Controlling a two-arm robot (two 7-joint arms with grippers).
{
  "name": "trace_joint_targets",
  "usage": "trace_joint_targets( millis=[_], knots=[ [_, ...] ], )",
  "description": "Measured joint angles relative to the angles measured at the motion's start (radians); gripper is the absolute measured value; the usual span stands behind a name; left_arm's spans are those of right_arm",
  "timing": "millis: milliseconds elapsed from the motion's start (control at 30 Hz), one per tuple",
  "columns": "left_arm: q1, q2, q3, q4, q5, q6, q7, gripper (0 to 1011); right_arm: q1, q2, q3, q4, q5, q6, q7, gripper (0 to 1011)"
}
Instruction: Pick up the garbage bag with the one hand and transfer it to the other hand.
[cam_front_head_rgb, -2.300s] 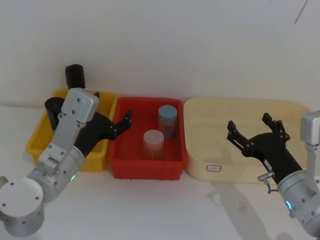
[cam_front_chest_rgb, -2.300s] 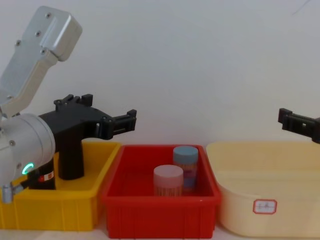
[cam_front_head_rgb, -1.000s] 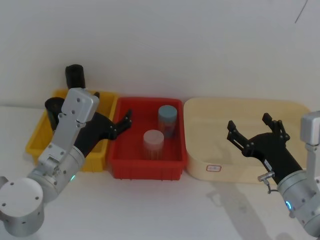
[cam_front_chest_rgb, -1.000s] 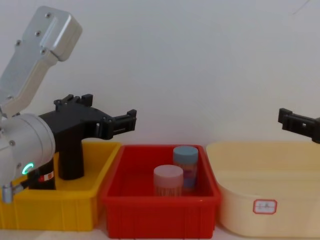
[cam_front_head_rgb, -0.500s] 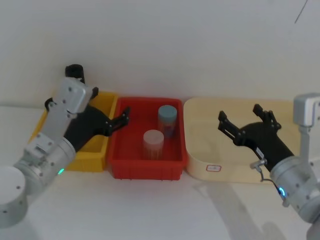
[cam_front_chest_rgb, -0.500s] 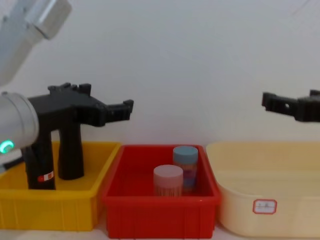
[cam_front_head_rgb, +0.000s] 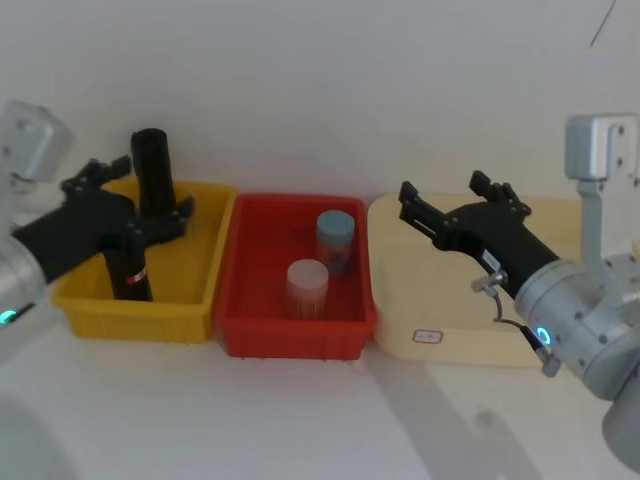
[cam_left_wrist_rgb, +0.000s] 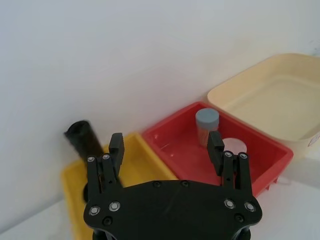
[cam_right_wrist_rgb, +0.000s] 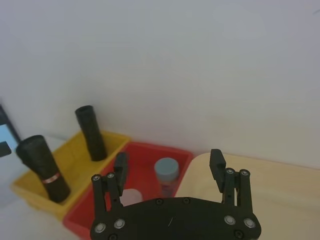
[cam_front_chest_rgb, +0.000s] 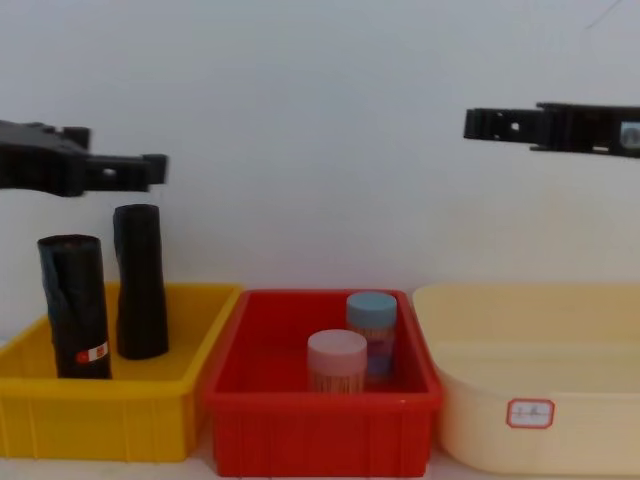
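Now, with the garbage bag (cam_front_chest_rgb: 75, 300) upright in the yellow bin (cam_front_chest_rgb: 110, 415), just beside the plain roll (cam_front_chest_rgb: 140, 280), the left gripper (cam_left_wrist_rgb: 166, 150), its 2 fingers (cam_left_wrist_rgb: 116, 150) apart above, should straddle only the labelled roll, while the right gripper (cam_front_head_rgb: 445, 195), also spread, hovers over the cream tub (cam_front_chest_rgb: 480, 400).

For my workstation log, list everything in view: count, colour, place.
yellow bin: one, yellow, left
garbage bag: one, black with red-and-white label, upright in yellow bin, front
plain roll: one, black, same bin, behind
red bin: one, red, middle
blue-lidded jar: one, blue lid, in red bin, back
pink-lidded jar: one, pink lid, in red bin, front
tub: one, cream, right
left gripper: one, black, above yellow bin, jaws open
right gripper: one, black, above tub, jaws open
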Motion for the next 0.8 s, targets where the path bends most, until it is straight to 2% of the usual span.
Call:
trace_joint_targets(
  millis=[67,133,167,233,367,633,800],
  knots=[
    [0.013,0.016,-0.023,-0.007,-0.018,0.008,-0.009,1001,0.006,-0.003,-0.003,-0.006,0.004,0.021,0.000,1000],
    [0.038,0.040,-0.063,-0.018,-0.053,0.026,-0.023,1001,0.017,-0.008,-0.009,-0.012,0.009,0.051,0.000,1000],
    [0.038,0.040,-0.063,-0.018,-0.053,0.026,-0.023,1001,0.020,-0.009,-0.011,-0.013,0.009,0.056,0.001,999],
    [0.069,0.061,-0.103,-0.026,-0.085,0.041,-0.030,1001,0.030,-0.013,-0.017,-0.014,0.012,0.080,0.005,1000],
    [0.109,0.082,-0.146,-0.034,-0.114,0.054,-0.033,1001,0.048,-0.019,-0.030,-0.007,0.017,0.113,0.016,1000],
    [0.182,0.107,-0.208,-0.033,-0.156,0.064,-0.030,1001,0.073,-0.031,-0.046,0.019,0.022,0.139,0.036,1000],
    [0.198,0.102,-0.221,-0.012,-0.175,0.058,-0.026,1001,0.091,-0.040,-0.054,0.041,0.025,0.146,0.051,1000]
  ],
)
